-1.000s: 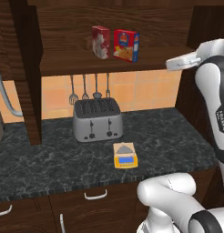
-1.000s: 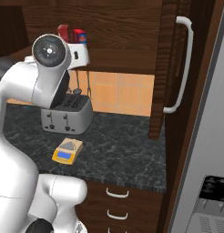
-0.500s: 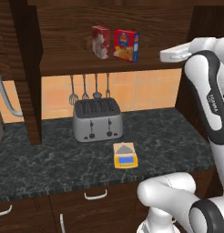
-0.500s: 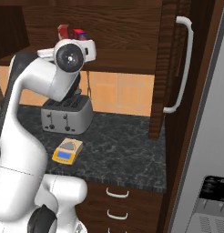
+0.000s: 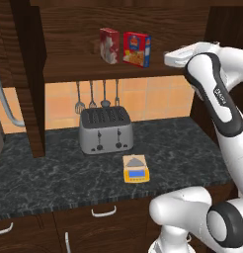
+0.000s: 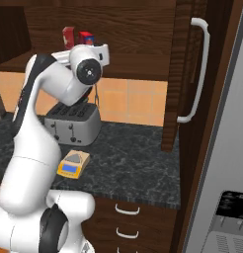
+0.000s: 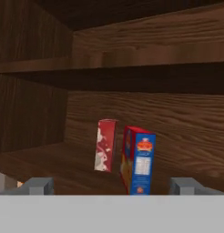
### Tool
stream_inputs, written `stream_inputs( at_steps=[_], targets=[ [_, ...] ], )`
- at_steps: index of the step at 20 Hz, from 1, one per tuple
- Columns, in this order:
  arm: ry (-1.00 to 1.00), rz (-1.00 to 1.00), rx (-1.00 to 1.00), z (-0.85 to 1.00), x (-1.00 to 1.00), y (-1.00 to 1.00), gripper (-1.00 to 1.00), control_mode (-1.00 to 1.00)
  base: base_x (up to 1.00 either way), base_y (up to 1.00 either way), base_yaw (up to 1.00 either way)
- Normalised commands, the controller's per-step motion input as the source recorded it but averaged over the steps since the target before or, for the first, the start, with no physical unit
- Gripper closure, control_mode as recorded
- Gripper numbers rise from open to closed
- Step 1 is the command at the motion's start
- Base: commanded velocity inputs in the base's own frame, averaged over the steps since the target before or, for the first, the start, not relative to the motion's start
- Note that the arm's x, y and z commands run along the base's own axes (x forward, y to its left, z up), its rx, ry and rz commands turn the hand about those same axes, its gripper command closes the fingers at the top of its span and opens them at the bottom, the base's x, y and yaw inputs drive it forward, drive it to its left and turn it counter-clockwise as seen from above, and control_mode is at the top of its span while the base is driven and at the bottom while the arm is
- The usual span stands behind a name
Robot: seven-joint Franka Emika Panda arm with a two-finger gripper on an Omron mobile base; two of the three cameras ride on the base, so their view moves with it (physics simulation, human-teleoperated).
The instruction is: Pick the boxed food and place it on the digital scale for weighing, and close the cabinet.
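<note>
Two boxes are standing upright, side by side, on the lower shelf of the open dark brown wooden wall cabinet [image 5: 84,66]: the wide red boxed food with a blue side and a yellow food picture [image 5: 137,49], and just to its left a narrower red-and-white box [image 5: 109,45]. In the hand view, the boxed food [image 7: 138,160] is turning its blue side toward the camera, with the red-and-white box [image 7: 106,145] a little behind it. The white arm's two-finger gripper [image 7: 112,185] is hanging in front of the shelf, its fingers spread wide and gripping nothing, well apart from both boxes. Down on the dark speckled stone counter [image 5: 182,148], a small flat yellow digital scale with a grey top plate [image 5: 135,168] is lying just in front of a silver four-slot toaster [image 5: 105,130]. One cabinet door with a long silver bar handle [image 6: 197,74] is standing open at the right.
</note>
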Motion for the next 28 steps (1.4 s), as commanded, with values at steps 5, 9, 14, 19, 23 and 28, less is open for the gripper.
stream_inputs(
  at_steps=[5, 9, 14, 19, 23, 28],
  targets=[
    [0.0, 0.03, 0.09, 0.0, 0.23, 0.0, -1.0, -1.0, 0.0, 0.0, 0.0],
    [0.04, 0.01, 0.15, 0.0, 0.31, -0.08, -1.0, -1.0, 0.0, 0.0, 0.0],
    [0.09, 0.01, 0.02, 0.0, 0.42, -0.07, -1.0, -1.0, 0.0, 0.0, 0.0],
    [0.14, -0.01, 0.0, -0.01, 0.46, 0.07, -1.0, -1.0, 0.0, 0.0, 0.0],
    [0.06, 0.0, -0.02, 0.0, 0.51, 0.18, -1.0, -1.0, 0.0, 0.0, 0.0],
    [0.0, 0.0, -0.03, 0.0, 0.41, 0.24, -1.0, -1.0, 0.0, 0.0, 0.0]
  ],
)
